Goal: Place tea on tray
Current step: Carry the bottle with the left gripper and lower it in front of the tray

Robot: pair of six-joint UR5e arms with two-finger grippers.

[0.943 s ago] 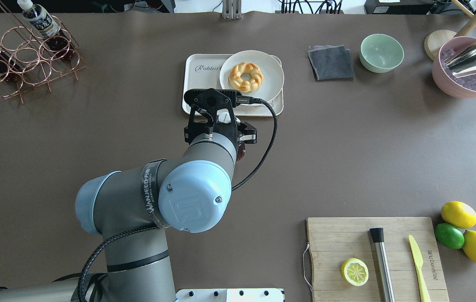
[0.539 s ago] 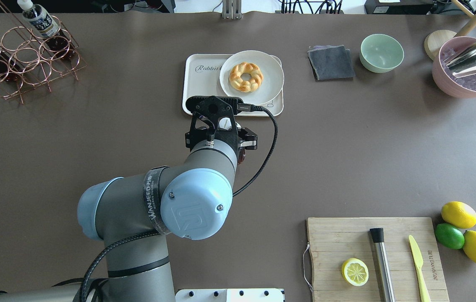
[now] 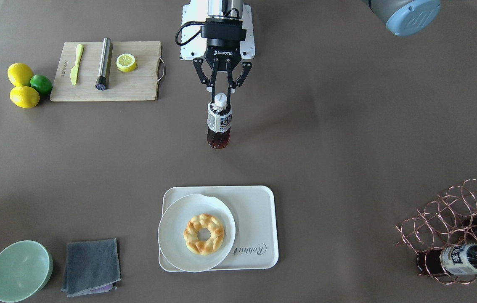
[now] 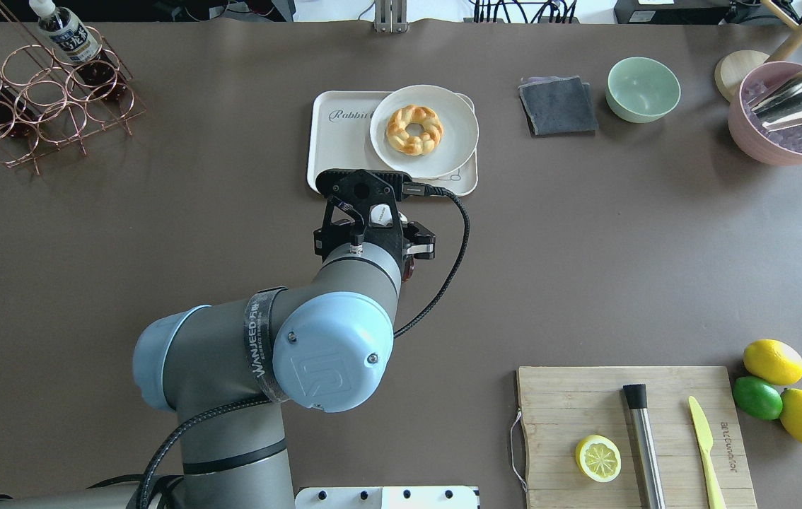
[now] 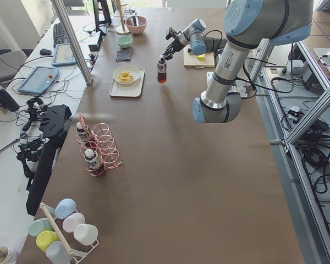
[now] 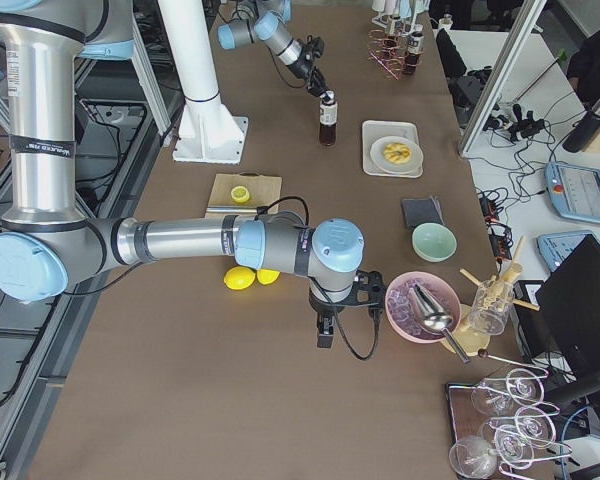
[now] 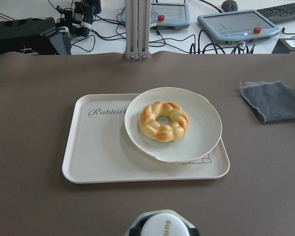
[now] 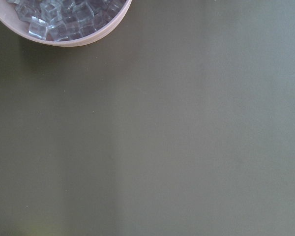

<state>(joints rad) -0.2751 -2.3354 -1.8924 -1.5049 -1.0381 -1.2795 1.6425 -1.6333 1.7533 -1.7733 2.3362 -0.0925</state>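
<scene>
Left gripper (image 3: 220,96): my fingers are clamped on the neck of the tea (image 3: 219,122), upper centre of the front view.
Tea: upright; lifted or standing, I cannot tell; well apart from the tray (image 3: 255,210) at lower centre.
Free spot: the tray's bare right half, beside the plate (image 3: 170,235).
Advice: carry level, clear the rim, lower upright, release only once seated.

The tea bottle (image 3: 219,122), clear with dark brown liquid, a white cap and a pale label, is upright at upper centre of the front-facing view, its neck clasped by the left pincer (image 3: 220,99). The cream-white "Rabbit" tray (image 3: 259,210) lies flat at lower centre, well apart.
</scene>
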